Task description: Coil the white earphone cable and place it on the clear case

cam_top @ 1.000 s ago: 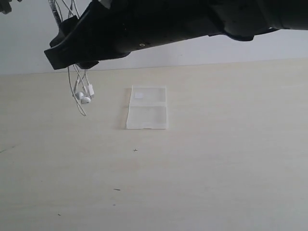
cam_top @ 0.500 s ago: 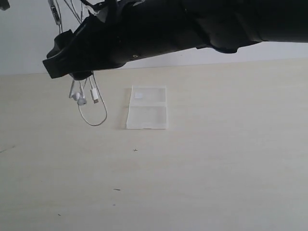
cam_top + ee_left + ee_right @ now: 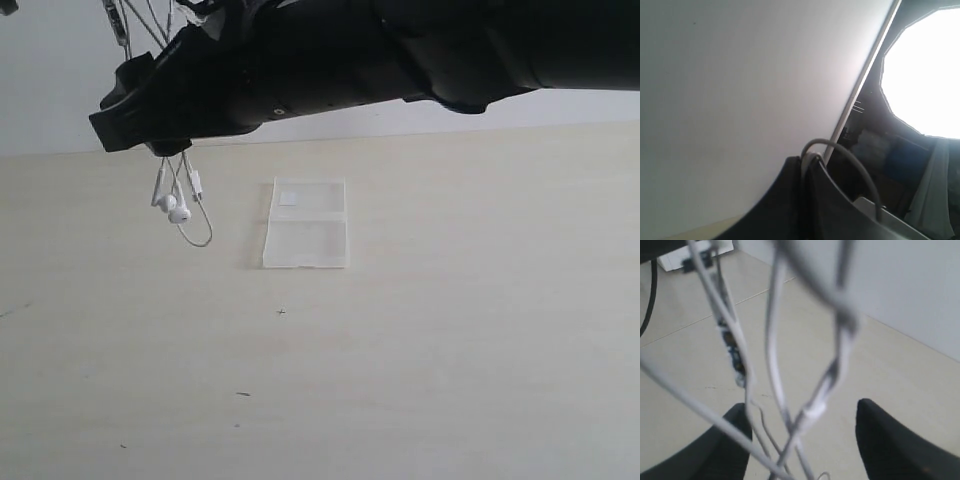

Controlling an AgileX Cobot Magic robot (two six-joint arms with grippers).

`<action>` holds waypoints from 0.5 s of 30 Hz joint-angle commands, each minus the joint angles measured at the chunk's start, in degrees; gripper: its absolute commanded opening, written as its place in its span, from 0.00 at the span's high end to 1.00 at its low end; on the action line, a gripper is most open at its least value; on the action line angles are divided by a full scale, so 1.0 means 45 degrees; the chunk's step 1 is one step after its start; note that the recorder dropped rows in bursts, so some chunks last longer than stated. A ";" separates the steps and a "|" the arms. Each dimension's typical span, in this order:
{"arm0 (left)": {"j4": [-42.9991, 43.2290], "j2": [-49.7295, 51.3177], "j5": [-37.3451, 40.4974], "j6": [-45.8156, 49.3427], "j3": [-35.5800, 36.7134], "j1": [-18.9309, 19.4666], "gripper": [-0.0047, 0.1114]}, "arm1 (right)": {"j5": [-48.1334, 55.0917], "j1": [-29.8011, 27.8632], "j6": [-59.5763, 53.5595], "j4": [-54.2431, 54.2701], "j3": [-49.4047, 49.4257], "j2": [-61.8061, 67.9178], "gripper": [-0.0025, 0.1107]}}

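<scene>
My left gripper's shut. The white earphone cable [image 3: 180,214] dangles in loose loops off my left gripper, between my right gripper's open fingers, left of the clear case [image 3: 305,225]. Coiling looks partway; placing remains.

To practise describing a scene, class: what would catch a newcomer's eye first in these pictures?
A big black robot arm fills the top of the exterior view. Past its end at the view's left dangles the white earphone cable, earbuds in mid-air. The clear case lies flat on the pale table, right of the cable, nothing on it.
</scene>
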 commanded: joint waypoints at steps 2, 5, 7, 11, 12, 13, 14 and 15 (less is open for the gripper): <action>-0.0176 -0.0004 -0.0411 -0.0454 -0.0099 0.0039 0.96 | -0.0531 -0.0018 -0.0162 0.0292 0.0060 -0.0030 0.61; -0.0176 -0.0004 -0.0534 -0.0477 -0.0099 0.0039 0.96 | -0.0629 -0.0018 -0.0162 0.0325 0.0060 -0.0030 0.76; -0.0176 -0.0004 -0.0536 -0.0504 -0.0099 0.0039 0.96 | -0.0605 -0.0018 -0.0162 0.0325 0.0060 -0.0030 0.87; -0.0176 -0.0004 -0.0536 -0.0504 -0.0099 0.0039 0.96 | -0.0493 -0.0018 -0.0130 0.0325 0.0060 -0.0030 0.98; -0.0176 -0.0004 -0.0536 -0.0504 -0.0099 0.0039 0.96 | -0.0353 -0.0018 -0.0130 0.0325 0.0060 -0.0030 0.98; -0.0176 -0.0004 -0.0536 -0.0504 -0.0099 0.0039 0.96 | -0.0263 -0.0018 -0.0109 0.0325 0.0060 -0.0030 0.98; -0.0198 -0.0004 -0.0484 -0.0502 -0.0099 0.0039 0.96 | -0.0078 -0.0018 -0.0109 0.0301 0.0060 -0.0030 0.98; -0.0198 -0.0004 -0.0360 -0.0502 -0.0099 0.0039 0.96 | 0.0073 -0.0018 -0.0109 0.0198 0.0060 -0.0030 0.98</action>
